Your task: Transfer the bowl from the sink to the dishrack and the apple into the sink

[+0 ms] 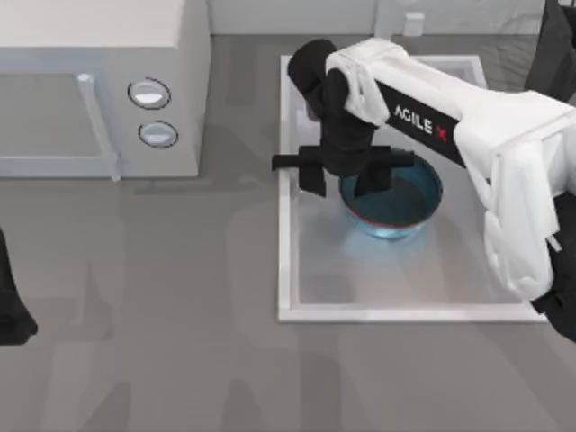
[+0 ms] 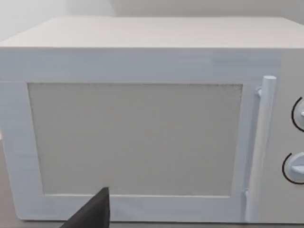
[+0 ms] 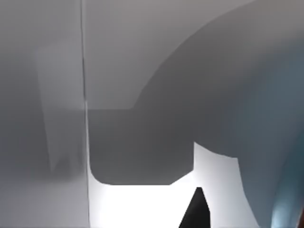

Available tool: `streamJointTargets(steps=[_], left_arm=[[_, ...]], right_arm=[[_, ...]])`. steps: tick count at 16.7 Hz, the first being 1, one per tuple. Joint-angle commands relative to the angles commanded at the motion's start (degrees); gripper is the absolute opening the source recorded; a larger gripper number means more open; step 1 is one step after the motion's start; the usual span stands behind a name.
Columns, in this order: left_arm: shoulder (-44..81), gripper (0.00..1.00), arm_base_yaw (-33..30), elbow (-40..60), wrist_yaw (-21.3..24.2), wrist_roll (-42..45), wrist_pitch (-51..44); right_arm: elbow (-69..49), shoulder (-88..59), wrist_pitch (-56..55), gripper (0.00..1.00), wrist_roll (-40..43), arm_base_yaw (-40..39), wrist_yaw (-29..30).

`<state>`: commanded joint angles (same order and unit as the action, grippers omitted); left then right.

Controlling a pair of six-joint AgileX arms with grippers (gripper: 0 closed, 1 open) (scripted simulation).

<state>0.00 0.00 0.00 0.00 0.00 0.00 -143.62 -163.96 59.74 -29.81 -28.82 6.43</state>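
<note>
Top view first, working from the near edge of the table back. At about eight o'clock, at the table's left edge, a black part of my left arm [image 1: 11, 310] sits parked; I cannot tell how its claw stands. Across the table, from four o'clock toward the centre, my right arm [image 1: 468, 135] reaches in over the sink [image 1: 284, 270], a white rectangular basin with a raised rim that takes up the right half of the table. The bowl [image 1: 405, 207] sits inside the sink, in its middle part: glossy blue with a thin reddish-brown rim. The right gripper [image 1: 346, 184] hangs over the bowl's nine o'clock rim, its claw spread, one finger [image 1: 313, 180] outside the bowl over the sink floor and the other inside the bowl. It grips nothing, and whether either finger touches the rim I cannot tell.

Farther back, at ten o'clock, stands the white microwave [image 1: 99, 99], its two round knobs [image 1: 149, 93] facing the near edge of the table. At one o'clock, behind the sink's far rim, the base of the faucet [image 1: 414, 22] shows.

Left wrist view faces the microwave door [image 2: 135, 137] and its upright handle [image 2: 266, 142], with a dark fingertip [image 2: 92, 213] low in the frame.

Right wrist view looks close along the sink wall [image 3: 42, 118], the bowl's blue-grey side [image 3: 266, 123] beside it.
</note>
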Motion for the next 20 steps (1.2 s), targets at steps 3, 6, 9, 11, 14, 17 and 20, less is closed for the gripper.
streamJointTargets(steps=[3, 6, 9, 11, 14, 17, 20], left_arm=[[0.0, 1.0, 0.0, 0.0, 0.0, 0.0, 0.0], [0.0, 1.0, 0.0, 0.0, 0.0, 0.0, 0.0], [0.0, 1.0, 0.0, 0.0, 0.0, 0.0, 0.0], [0.0, 1.0, 0.0, 0.0, 0.0, 0.0, 0.0], [0.0, 1.0, 0.0, 0.0, 0.0, 0.0, 0.0], [0.0, 1.0, 0.0, 0.0, 0.0, 0.0, 0.0], [0.0, 1.0, 0.0, 0.0, 0.0, 0.0, 0.0]], right_arm=[[0.0, 0.0, 0.0, 0.1, 0.0, 0.0, 0.0], [0.0, 0.0, 0.0, 0.0, 0.0, 0.0, 0.0], [0.0, 0.0, 0.0, 0.0, 0.0, 0.0, 0.0], [0.0, 0.0, 0.0, 0.0, 0.0, 0.0, 0.0], [0.28, 0.54, 0.03, 0.0, -0.07, 0.1, 0.05], [2.68, 4.39, 2.06, 0.0, -2.07, -1.79, 0.22], [8.08, 13.69, 6.59, 0.0, -6.45, -5.77, 0.68]])
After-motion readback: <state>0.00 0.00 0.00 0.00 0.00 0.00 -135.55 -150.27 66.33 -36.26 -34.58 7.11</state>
